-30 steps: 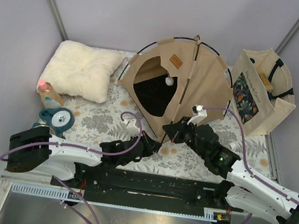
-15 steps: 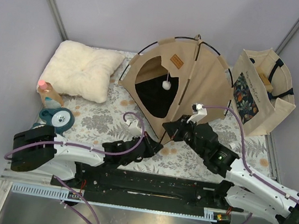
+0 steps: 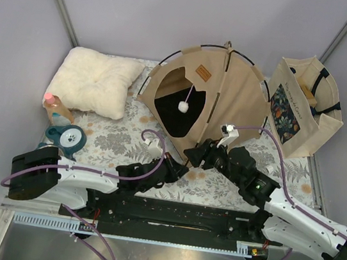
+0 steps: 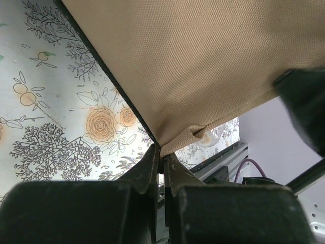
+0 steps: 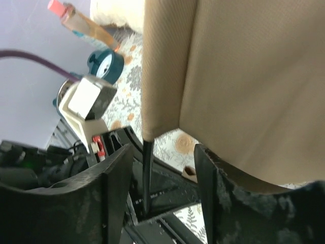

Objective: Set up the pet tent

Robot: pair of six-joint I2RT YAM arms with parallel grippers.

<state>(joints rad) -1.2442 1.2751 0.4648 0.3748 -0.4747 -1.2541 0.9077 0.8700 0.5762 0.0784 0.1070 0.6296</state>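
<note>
Left claw: clenched. Both fingers are pressed together on the bottom corner of the pet tent, where the black-edged hem comes to a point. Canvas rises up and away from the tips and fills the wrist view above them. The floral cloth lies under and to the left of the claw.

Right claw: released, fingers spread. One thin black pole end hangs out of a tan sleeve and stands in the gap between them. I cannot tell whether it touches either finger. The tent wall is directly above and beyond the claw.

Count, top view: 1 tent, upright, just beyond both claws, its arched doorway facing them. 1 white pom-pom hangs in the doorway. 1 brown label sits above the doorway.

Well left of the left claw: 1 white cushion, 1 pink-capped bottle, 1 teal roll. Right of the right claw, past the tent: 1 tote bag, standing upright.

The two claws sit near each other at the tent's near edge.

Arms: 2. The left lies low along the near table edge, stretched toward the centre. The right comes in diagonally from the right, wrist low, pointed at the tent base.
</note>
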